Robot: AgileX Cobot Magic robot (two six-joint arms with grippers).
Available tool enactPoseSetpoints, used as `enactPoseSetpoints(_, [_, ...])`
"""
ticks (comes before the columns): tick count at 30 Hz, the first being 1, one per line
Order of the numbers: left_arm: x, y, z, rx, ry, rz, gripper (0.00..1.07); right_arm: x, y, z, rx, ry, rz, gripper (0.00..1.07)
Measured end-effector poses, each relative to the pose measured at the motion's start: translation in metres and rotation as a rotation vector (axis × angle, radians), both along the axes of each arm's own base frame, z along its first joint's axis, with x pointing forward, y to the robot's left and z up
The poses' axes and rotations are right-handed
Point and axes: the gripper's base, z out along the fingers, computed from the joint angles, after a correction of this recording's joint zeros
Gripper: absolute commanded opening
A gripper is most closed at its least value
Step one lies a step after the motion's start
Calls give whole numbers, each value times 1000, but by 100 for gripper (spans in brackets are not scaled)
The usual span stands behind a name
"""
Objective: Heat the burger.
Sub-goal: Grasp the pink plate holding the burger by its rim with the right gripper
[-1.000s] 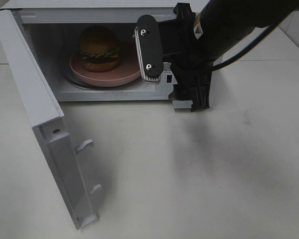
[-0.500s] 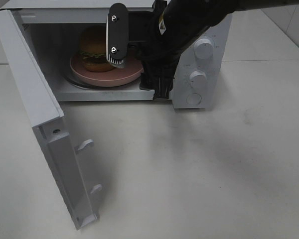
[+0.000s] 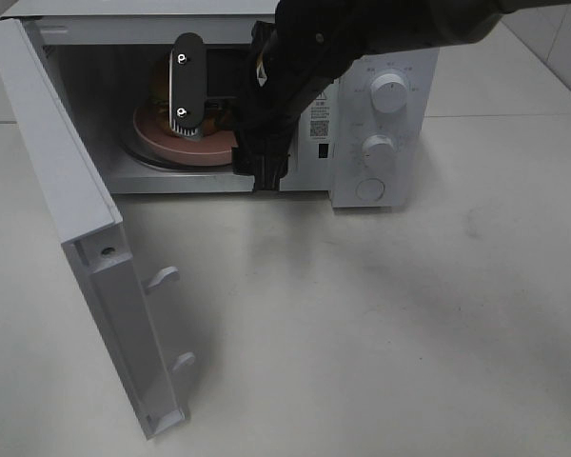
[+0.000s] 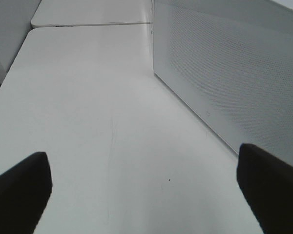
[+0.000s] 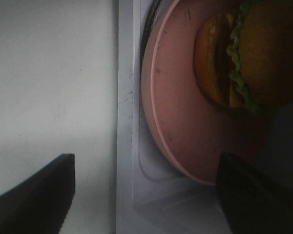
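Hanging in the mouth of the open microwave, the right gripper was spread wide and held nothing. It sat just in front of the burger, which was on its pink plate inside. From the left wrist, the left gripper was spread wide over the table. From the right wrist, the burger lay on the plate ahead of the parted fingers, untouched.

The right tool and its arm cover most of the burger and part of the pink plate. Lettering around the microwave dials is too small to read.
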Motion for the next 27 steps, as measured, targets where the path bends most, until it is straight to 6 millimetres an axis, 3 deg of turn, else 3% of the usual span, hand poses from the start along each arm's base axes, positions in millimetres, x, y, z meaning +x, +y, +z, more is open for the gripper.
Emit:
enactPoseSetpoints(14, [0, 0, 0, 0, 0, 0, 98, 32, 28, -35, 16, -13, 9, 77])
enactPoseSetpoints(27, [0, 0, 0, 0, 0, 0, 98, 61, 44, -55, 23, -30, -9, 77])
